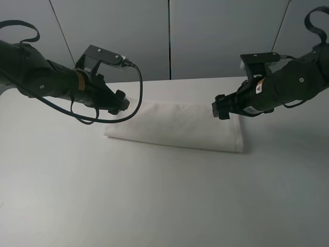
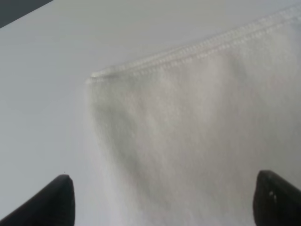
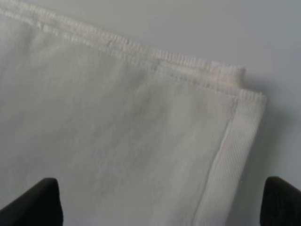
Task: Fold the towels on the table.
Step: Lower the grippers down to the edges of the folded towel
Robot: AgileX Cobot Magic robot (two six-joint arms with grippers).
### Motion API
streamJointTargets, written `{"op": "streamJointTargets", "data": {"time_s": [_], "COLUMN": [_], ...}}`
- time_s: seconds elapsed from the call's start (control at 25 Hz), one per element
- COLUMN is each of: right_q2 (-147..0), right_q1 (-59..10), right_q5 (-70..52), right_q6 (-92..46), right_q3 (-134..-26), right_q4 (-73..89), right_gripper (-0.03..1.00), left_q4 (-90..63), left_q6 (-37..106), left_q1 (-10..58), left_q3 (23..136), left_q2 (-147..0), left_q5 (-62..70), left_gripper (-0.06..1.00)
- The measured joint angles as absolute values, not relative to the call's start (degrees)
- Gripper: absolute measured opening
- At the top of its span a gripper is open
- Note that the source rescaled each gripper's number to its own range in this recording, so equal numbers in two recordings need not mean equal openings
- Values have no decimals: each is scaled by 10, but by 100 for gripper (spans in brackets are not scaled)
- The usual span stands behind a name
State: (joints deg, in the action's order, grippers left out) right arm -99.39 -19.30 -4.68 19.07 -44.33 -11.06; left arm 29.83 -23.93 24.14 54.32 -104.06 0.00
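Note:
The white towel [image 1: 175,126] lies folded in a long flat strip on the white table [image 1: 154,200]. My left gripper [image 1: 121,105] hovers above the towel's left end, open and empty. In the left wrist view its fingertips [image 2: 56,200] stand wide apart over a stitched corner of the towel [image 2: 188,127]. My right gripper [image 1: 220,109] hovers above the towel's right end, open and empty. In the right wrist view its fingertips [image 3: 40,202] straddle the towel's layered corner with the woven band [image 3: 225,160]. The label is out of view.
Grey wall panels [image 1: 169,36] stand behind the table's far edge. Bare tabletop stretches in front of the towel and to both sides. Black cables [image 1: 131,110] loop from the left arm over the towel's left end.

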Motion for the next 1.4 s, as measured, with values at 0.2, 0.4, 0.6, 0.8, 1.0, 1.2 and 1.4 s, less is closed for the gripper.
{"op": "streamJointTargets", "data": {"time_s": [0.2, 0.4, 0.6, 0.8, 1.0, 1.2, 1.4], "right_q2": [-994, -994, -994, -994, -994, -994, -994], "right_q1": [-193, -193, -193, -193, -193, -193, -193], "right_q5": [-104, -251, -340, -356, -359, -366, -383], "right_q6": [188, 188, 182, 170, 169, 168, 167], "right_q3": [-446, -504, -568, -578, -578, -579, -579], "right_q4": [-111, -99, -61, -27, -20, -20, -20], "right_gripper": [100, 100, 100, 100, 100, 100, 100], "left_q4": [257, 229, 125, -41, -88, -81, -48], "left_q6": [-249, -218, -130, 9, 57, 56, 35], "left_q1": [241, 240, 220, 160, 148, 148, 148], "left_q3": [573, 660, 732, 773, 805, 849, 904], "left_q2": [-1046, -1076, -1110, -1155, -1191, -1224, -1254], "left_q5": [79, 219, 294, 344, 375, 407, 445], "left_gripper": [99, 100, 100, 100, 100, 100, 100]}}
